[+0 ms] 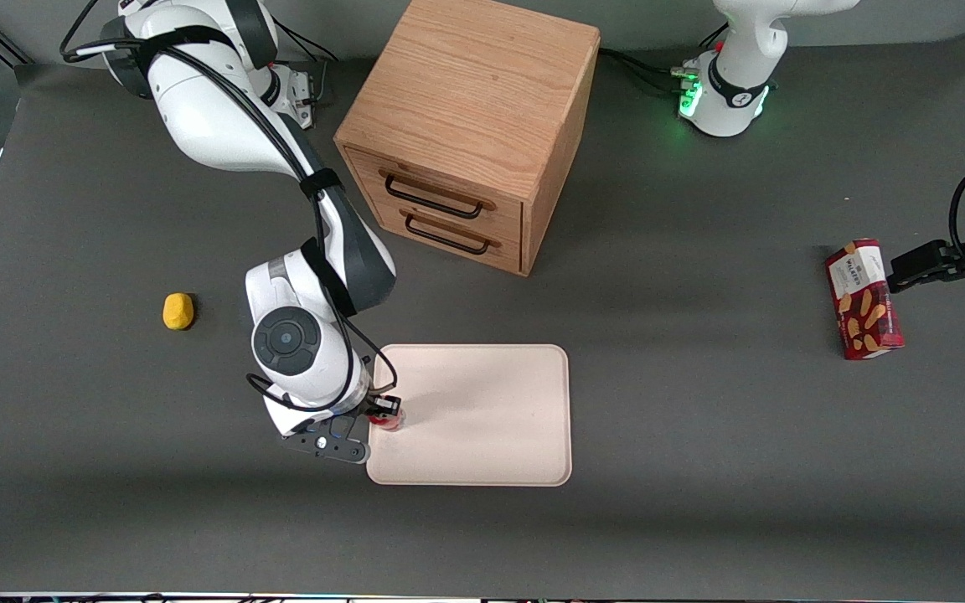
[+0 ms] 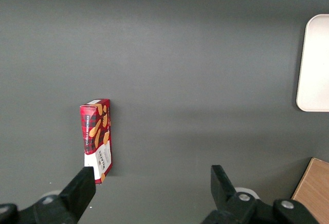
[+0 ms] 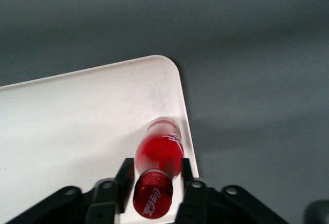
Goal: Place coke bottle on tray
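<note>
I've got the gripper (image 1: 385,412) low over the tray (image 1: 491,419), right at the tray's edge on the working arm's end, and my fingers (image 3: 125,179) are opening around the coke bottle (image 3: 159,154), one on each side of its upper body just under the red cap (image 3: 152,200). From the wrist camera I'm looking straight down the bottle: cap closest to me, red body with white script running away, and its base sitting on the tray surface just inside the low rim, near a rounded corner. The bottle looks upright or close to it between the fingers; I can't tell whether the base bears full weight on the tray or hangs just above it. In the front view only a sliver of red (image 1: 388,419) peeks out below the wrist, over the pale tray. Everything else lies well away from my fingers: a small yellow lump (image 1: 178,311) sits on the bench farther toward the working arm's end, the wooden drawer cabinet (image 1: 470,126) stands farther from the front camera than the tray, its two dark handles facing the tray, and the red snack box (image 1: 864,299) lies way off toward the parked arm's end of the bench (image 1: 700,377).
</note>
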Controlling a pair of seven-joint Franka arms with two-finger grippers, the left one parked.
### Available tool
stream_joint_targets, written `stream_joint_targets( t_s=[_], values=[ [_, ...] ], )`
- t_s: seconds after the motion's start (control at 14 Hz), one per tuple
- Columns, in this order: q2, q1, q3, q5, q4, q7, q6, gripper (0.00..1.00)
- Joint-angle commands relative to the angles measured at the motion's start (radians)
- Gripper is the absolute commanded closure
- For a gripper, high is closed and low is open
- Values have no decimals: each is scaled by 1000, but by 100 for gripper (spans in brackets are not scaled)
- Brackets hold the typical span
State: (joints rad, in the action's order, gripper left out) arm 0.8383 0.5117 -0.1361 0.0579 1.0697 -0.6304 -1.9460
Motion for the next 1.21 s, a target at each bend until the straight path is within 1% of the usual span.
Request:
stream_joint_targets(
  t_s=[0.0,0.36,0.71,0.86,1.0,1.14],
  values=[
    [-36,2,-3,16,6,-15,10,0],
    [-200,2,-5,16,7,-17,215,0],
    [-411,-7,-14,10,10,-5,444,0],
    [-494,-19,-13,-12,30,20,528,0],
    [-612,-65,-11,-26,152,134,542,0],
    [-688,-143,-2,-26,232,237,541,0]
  ],
)
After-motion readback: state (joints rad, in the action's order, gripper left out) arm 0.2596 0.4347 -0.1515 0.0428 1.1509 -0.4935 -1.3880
